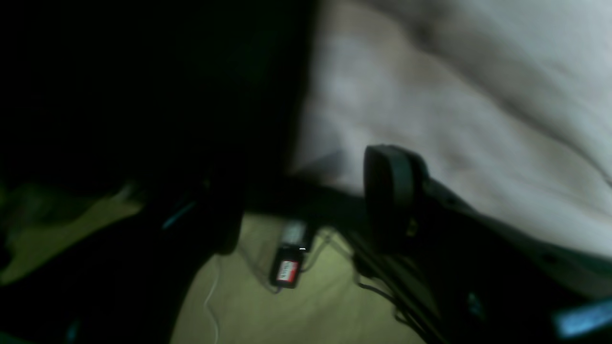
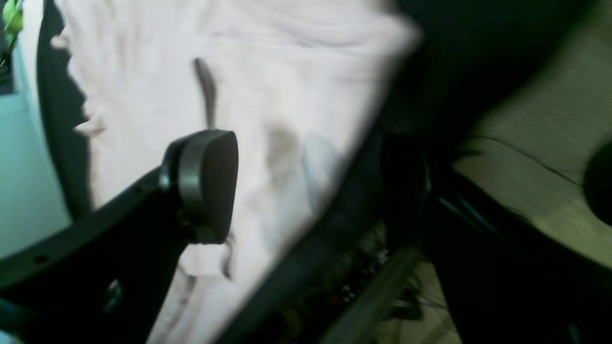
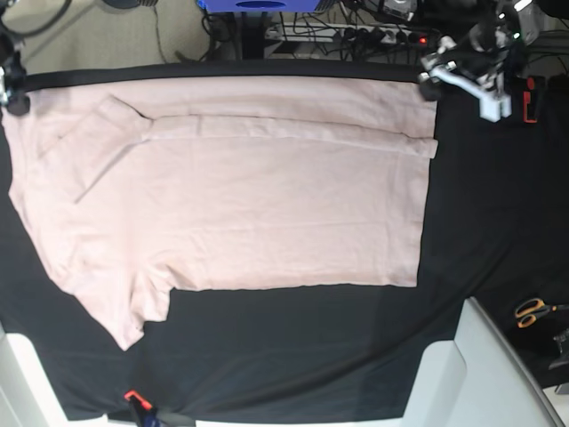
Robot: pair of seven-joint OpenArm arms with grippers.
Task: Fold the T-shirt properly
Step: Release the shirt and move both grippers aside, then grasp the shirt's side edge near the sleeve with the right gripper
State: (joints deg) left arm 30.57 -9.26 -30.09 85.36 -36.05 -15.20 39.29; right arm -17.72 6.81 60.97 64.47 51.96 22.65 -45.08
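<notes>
The pale pink T-shirt (image 3: 249, 205) lies spread flat on the black table cloth (image 3: 293, 356). Its far edge is folded over in a long strip, and one sleeve sticks out at the near left. My left gripper (image 3: 433, 82) hovers at the shirt's far right corner. In the left wrist view it (image 1: 306, 210) is open with nothing between the fingers, and the T-shirt (image 1: 454, 95) lies beside it. My right gripper (image 3: 11, 93) sits at the far left corner. In the right wrist view it (image 2: 311, 191) is also open over the T-shirt (image 2: 239, 71) and holds no cloth.
Orange-handled scissors (image 3: 533, 311) lie at the right edge. White panels (image 3: 462, 374) stand at the near right. Cables and a power strip (image 3: 382, 36) run behind the table. A black adapter (image 1: 287, 267) lies on the floor below the far table edge.
</notes>
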